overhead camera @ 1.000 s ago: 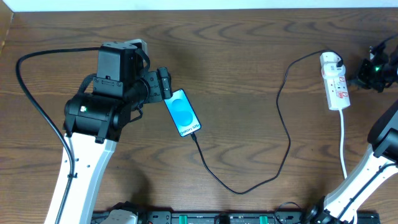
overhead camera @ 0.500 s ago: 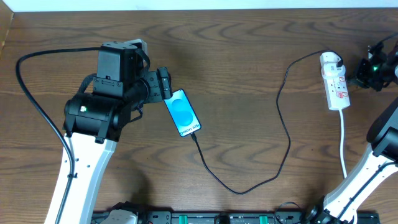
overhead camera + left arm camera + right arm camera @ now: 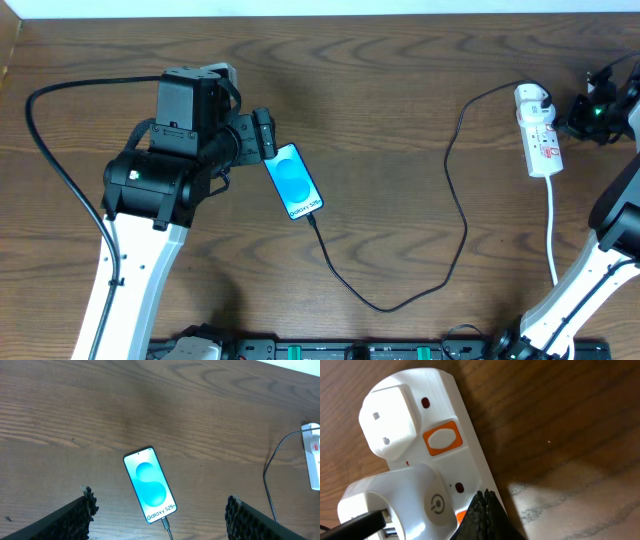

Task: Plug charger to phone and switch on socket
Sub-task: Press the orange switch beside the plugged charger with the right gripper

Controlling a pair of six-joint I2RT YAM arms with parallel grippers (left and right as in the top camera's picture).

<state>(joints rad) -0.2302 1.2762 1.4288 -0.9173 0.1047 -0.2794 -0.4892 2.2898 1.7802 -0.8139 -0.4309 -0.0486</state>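
We list the charger [image 3: 460, 215] plugged into the phone [image 3: 294, 182] at its 5 o'clock end near the centre of the table [image 3: 400, 100], adapter [image 3: 532, 98] in the socket [image 3: 541, 140] at 3 o'clock — left gripper [image 3: 266, 135] released over the phone, right gripper [image 3: 485, 505] clenched, empty, at a switch [image 3: 463, 518] — switching on seemingly remains.

Open tabletop [image 3: 380, 130] between phone [image 3: 294, 181] and socket [image 3: 538, 140] (charger [image 3: 466, 230] loop midway)

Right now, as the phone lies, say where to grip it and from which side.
Grip the phone across its two long edges at mid-length, coming down from above. It lies flat, screen up, and the charger meets its lower short end: stay clear there.
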